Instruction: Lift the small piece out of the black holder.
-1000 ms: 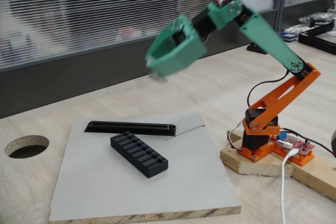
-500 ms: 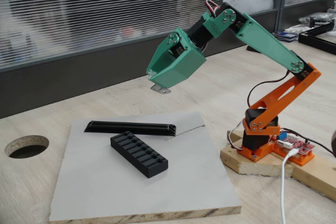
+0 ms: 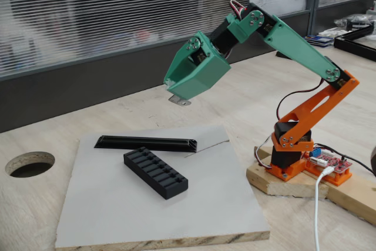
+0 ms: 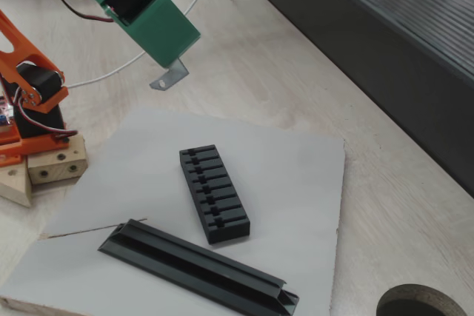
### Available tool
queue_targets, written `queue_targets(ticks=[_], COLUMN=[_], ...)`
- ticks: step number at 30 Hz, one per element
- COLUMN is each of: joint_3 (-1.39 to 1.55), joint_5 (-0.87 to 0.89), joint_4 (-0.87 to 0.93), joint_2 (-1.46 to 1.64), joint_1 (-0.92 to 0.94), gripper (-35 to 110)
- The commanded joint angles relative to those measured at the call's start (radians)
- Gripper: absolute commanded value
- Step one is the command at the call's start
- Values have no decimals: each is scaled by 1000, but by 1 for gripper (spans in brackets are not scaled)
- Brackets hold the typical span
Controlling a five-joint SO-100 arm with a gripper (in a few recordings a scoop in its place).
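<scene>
A pale grey rectangular board with a raw chipboard edge is lying nearest on the light wooden table. On it, the black rectangular plastic holder with a row of slots across its top is sitting at an angle, and a longer, thinner black bar is lying just beside it, apart from it, in both fixed views. Farther up, the green two-finger tool is hanging in the air above the table, well clear of the holder. The small flat silvery-grey metal piece is sticking out from the tool's lower tip, so the fingers are pressing together on it; it is bent at one end and touching nothing below. Behind the tool, the green arm is running back to an orange base on a wooden block. At the left edge of a fixed view, a round hole is showing in the tabletop.
</scene>
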Motion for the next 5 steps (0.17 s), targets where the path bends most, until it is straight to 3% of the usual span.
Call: queue_targets(ticks=[1,5], joint_3=[6,6], joint_5=[3,9], joint_4=[-2,-2], joint_2=[34,34], joint_1=[-11,-5], gripper=[3,3])
